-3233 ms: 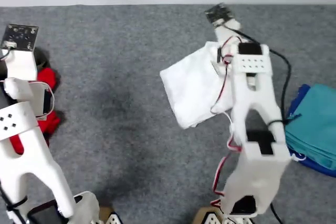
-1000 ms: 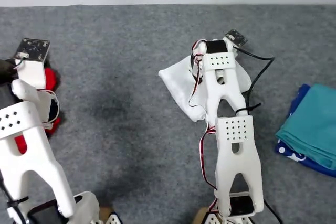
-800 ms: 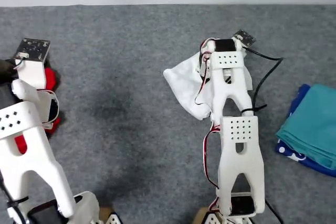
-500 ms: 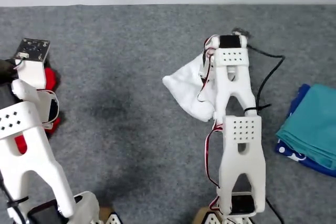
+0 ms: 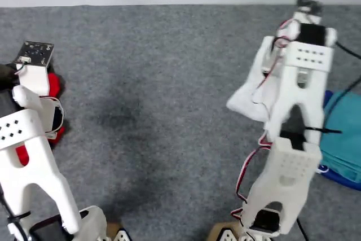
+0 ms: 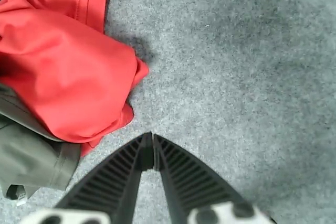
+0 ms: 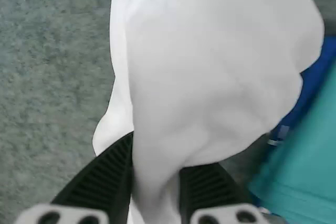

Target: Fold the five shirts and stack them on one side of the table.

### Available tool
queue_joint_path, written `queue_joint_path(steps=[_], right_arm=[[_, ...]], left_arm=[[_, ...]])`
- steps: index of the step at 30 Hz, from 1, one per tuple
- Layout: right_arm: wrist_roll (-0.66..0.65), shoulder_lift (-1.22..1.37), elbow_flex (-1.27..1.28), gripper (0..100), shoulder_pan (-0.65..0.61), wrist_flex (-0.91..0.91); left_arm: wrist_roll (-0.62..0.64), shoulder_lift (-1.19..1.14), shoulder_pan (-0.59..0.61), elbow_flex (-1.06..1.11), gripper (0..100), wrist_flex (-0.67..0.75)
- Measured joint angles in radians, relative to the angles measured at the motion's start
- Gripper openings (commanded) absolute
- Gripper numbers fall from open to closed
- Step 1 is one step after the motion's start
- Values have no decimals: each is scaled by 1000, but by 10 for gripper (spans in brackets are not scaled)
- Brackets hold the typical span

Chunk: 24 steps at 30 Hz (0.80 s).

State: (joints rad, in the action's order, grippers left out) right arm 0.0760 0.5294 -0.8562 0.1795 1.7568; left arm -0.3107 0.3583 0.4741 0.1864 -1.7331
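Observation:
A folded white shirt point(image 5: 251, 97) hangs from my right gripper point(image 7: 155, 169), which is shut on it and holds it off the grey table, just beside the stack at the right edge. That stack has a teal shirt point(image 5: 344, 131) on top of a blue one point(image 5: 338, 176); both shirts also appear past the white shirt point(image 7: 210, 61), the teal shirt point(image 7: 299, 150) over the blue one point(image 7: 307, 87). At the left edge lies a red shirt point(image 6: 63, 72) with a dark grey shirt point(image 6: 31, 156) beside it. My left gripper point(image 6: 152, 148) is shut and holds nothing, just off the red shirt's edge.
The left arm point(image 5: 28, 134) covers most of the red shirt point(image 5: 53, 86) in the high view. Bare grey table point(image 5: 152, 100) stretches across the middle between the two arms. A white wall runs along the table's far edge.
The right arm has lifted the white shirt off the middle of the table and swung it right, towards the teal and blue stack. The left arm has barely moved.

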Motion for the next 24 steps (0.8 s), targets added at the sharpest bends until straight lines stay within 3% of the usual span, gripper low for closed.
queue_joint_path(steps=[12, 24], right_arm=[[-226, -247, 126, 8, 186, 0], [-382, -253, 192, 8, 448, 0]], left_arm=[[0, 0, 0, 0, 5, 0], [2, 0, -26, 0, 5, 0]])
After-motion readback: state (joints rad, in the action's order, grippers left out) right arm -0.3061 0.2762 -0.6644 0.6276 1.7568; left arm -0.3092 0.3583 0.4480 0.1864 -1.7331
